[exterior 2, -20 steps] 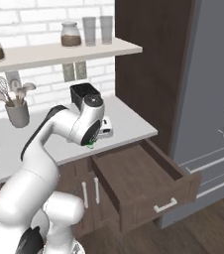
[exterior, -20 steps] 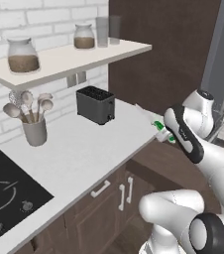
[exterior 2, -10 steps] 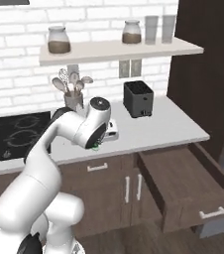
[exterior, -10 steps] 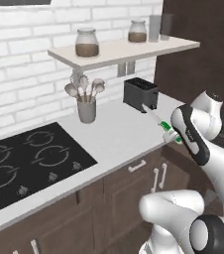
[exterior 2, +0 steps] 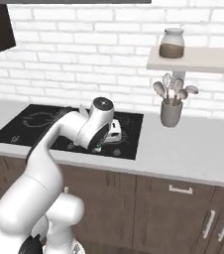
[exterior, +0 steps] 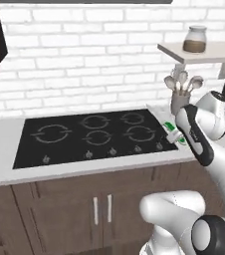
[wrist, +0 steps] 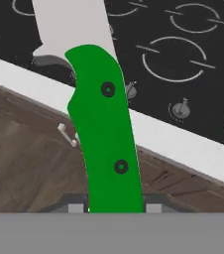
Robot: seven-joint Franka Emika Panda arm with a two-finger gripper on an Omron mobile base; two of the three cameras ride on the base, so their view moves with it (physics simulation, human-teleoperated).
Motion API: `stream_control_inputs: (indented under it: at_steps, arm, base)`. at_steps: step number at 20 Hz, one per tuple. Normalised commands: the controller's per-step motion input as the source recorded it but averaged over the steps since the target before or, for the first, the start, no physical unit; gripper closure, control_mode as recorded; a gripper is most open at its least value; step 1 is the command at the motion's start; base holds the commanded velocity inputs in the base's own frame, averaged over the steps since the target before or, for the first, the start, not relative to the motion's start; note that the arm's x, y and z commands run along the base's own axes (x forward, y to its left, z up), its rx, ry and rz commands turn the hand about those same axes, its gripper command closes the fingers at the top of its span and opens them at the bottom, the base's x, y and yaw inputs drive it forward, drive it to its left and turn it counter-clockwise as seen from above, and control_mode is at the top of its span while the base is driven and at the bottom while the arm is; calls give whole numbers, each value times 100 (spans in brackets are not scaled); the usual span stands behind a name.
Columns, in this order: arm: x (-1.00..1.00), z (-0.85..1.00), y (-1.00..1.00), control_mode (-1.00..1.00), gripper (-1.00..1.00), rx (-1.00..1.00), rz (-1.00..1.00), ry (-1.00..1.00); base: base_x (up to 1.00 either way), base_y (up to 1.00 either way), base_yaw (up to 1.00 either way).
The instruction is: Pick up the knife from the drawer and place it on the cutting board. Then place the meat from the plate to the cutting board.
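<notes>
Gripping the small green-handled knife (wrist: 106, 144) with pale silver blade in the closed two-finger tool (exterior: 171, 135), centre right of the left base frame. Holding the knife's long axis running forward from the tool, above the black cooktop (exterior: 92, 137) edge on the pale table (exterior 2: 183, 149).

White arm bent at the elbow, forearm angled forward and down in the left base view, wrist folded. Gripper (exterior: 172, 135) sits at the arm's far end, clamped on the knife (wrist: 104, 139) by its green handle; a finger presses each side of the handle's lower end in the hand view. Blade points up and away from the gripper, pale and flat. In the right base view the gripper (exterior 2: 109, 136) hangs just below the round wrist joint.
</notes>
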Motion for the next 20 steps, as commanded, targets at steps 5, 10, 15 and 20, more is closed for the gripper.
stream_control_inputs:
  at_steps: [5,10,15,20]
  arm:
    - [0,0,0,100,100,0,0,0]
    - [0,0,0,100,100,0,0,0]
    - [0,0,0,100,100,0,0,0]
    - [0,0,0,100,100,0,0,0]
  base:
    - [-5,80,79]
    - [-9,81,74]
    - [-2,78,55]
    - [0,67,63]
